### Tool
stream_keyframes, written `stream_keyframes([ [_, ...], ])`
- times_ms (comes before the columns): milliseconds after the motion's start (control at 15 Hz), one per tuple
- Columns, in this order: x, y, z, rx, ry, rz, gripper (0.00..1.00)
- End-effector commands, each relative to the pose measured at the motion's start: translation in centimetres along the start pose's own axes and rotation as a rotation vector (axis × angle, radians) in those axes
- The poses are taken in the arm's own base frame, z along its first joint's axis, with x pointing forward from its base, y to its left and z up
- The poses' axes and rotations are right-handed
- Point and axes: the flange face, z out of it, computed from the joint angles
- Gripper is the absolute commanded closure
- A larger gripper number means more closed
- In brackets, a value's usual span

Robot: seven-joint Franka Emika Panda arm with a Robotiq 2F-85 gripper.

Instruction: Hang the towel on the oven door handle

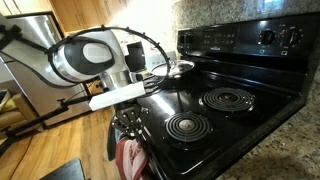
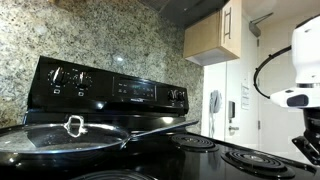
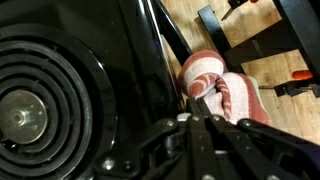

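Claw [image 3: 205,112] clamps tight on the towel [image 3: 235,88], bunched at its one o'clock just off the handle [image 3: 178,45], held low, I'd say, ready for draping.

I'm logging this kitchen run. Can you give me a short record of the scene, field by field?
setting: black stove with coil burners, wooden floor in front
towel: red with pale stripes, bunched at the stove's front edge, above the floor
gripper: at the towel, one finger among its folds; grip unclear
oven door handle: black bar at the stove's front, beside the towel
pan: lidded, on the stovetop near the control panel
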Motion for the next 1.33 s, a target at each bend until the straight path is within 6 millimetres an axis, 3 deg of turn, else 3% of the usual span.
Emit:
stream_keyframes([
  [0,1.4,-2.0,1.8,0.023,-0.054,-0.08,1.0],
  [200,3.2,-4.2,2.7,0.023,-0.088,-0.146,1.0],
  [400,4.3,-5.1,3.5,0.008,-0.111,-0.208,1.0],
  [667,4.3,-5.1,3.8,-0.044,-0.121,-0.216,1.0],
  [1000,4.0,-4.6,3.4,-0.211,-0.138,-0.093,1.0],
  [1267,2.6,-3.1,5.3,-0.272,-0.167,-0.01,1.0],
])
